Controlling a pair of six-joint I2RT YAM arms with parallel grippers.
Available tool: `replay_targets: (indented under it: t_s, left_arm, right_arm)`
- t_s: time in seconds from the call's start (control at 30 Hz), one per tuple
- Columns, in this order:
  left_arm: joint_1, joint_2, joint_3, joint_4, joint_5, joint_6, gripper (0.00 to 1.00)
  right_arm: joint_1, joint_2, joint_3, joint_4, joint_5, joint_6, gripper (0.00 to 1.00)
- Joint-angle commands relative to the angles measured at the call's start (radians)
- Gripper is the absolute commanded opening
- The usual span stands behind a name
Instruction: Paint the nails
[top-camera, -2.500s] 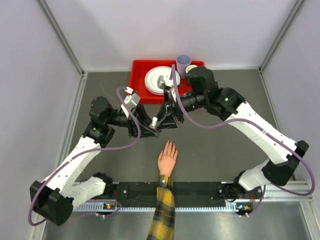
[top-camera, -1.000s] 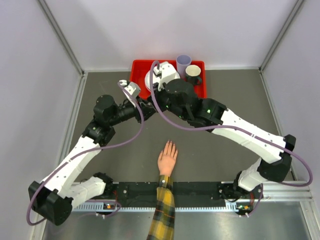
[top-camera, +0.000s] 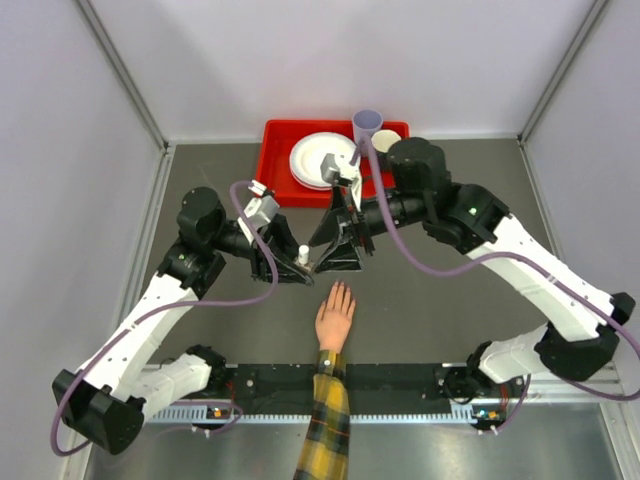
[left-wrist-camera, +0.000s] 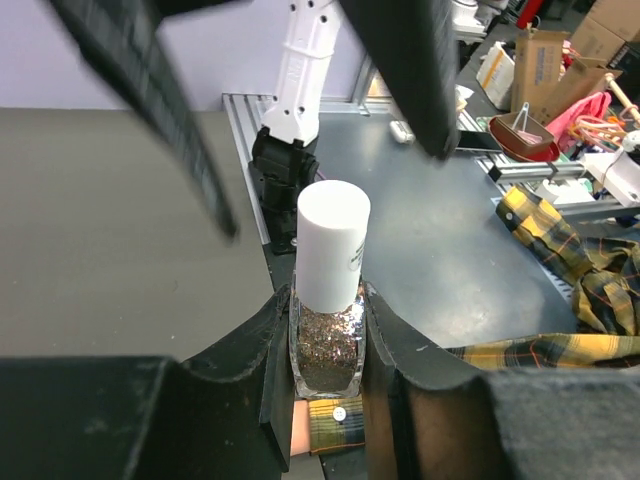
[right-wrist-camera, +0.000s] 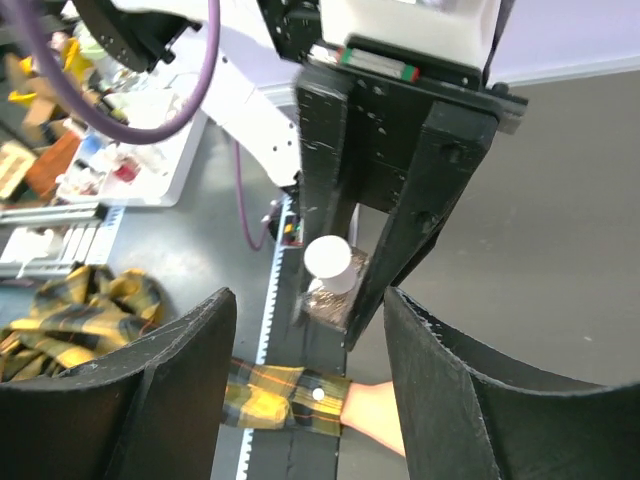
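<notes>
The left hand (left-wrist-camera: 327, 300) is clamped on the glass body of the bottle (left-wrist-camera: 328, 345), which stands upright. The bottle looks small, light, slick and breakable. Its white cap (left-wrist-camera: 332, 245) is the place to grip, round the sides, for twisting off. Just right of the bottle, the right hand (right-wrist-camera: 306, 330) has its jaws apart and touches nothing. The nails (top-camera: 341, 288) lie near the bottle, on its near side, tipping the peach hand (top-camera: 335, 322) flat on the table (top-camera: 450, 300). They look stiff and tiny, to be brushed rather than held. There is one bottle, one cap and five fingers; the nails are too small to count.
</notes>
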Motion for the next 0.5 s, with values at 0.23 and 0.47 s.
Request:
replay_targets:
  t_s: [0.23, 0.47]
  left_arm:
    - [-0.003, 0.005, 0.042, 0.001, 0.071, 0.023, 0.00]
    - [-0.004, 0.014, 0.047, 0.003, 0.062, 0.029, 0.00]
  right_arm:
    - [-0.003, 0.078, 0.079, 0.109, -0.165, -0.015, 0.42]
    - [-0.003, 0.084, 0.074, 0.109, -0.152, -0.018, 0.42]
